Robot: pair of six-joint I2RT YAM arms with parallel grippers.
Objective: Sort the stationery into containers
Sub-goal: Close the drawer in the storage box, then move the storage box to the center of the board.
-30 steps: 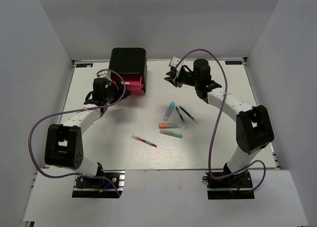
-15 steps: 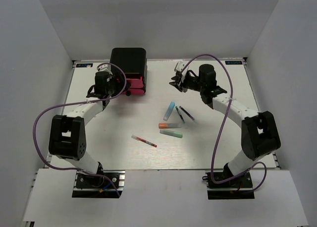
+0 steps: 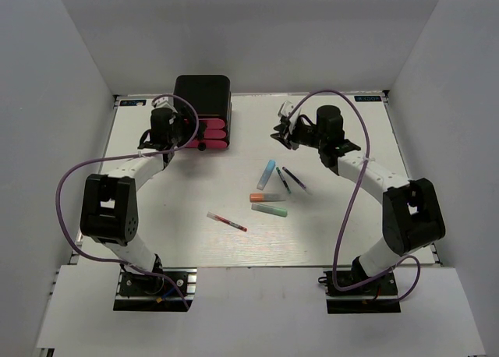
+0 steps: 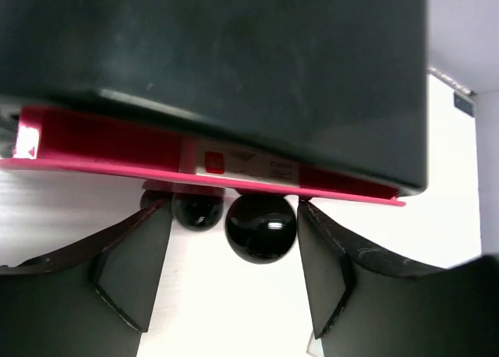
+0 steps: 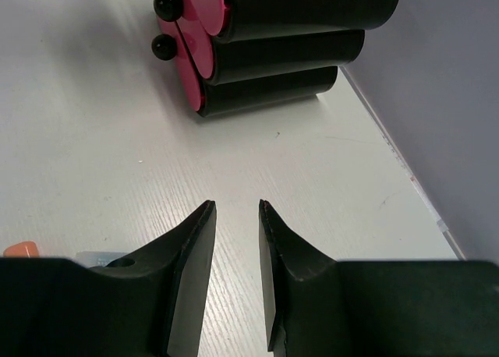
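The black cabinet stands at the back left, its three pink drawers facing the table. My left gripper is open at the drawer fronts. In the left wrist view a black knob sits between its fingers, with a second knob beside it. My right gripper is mostly shut and empty, low over bare table. A light-blue highlighter, two dark pens, an orange highlighter, a green highlighter and a red-and-clear pen lie mid-table. The eraser is out of view.
White walls close in the table on three sides. The right wrist view shows the cabinet ahead, near the right wall. Both arm cables loop over the table's sides.
My left gripper has moved up and in to the drawer knobs. My right gripper has drawn a little to the right, away from the cabinet. The stationery has not moved.
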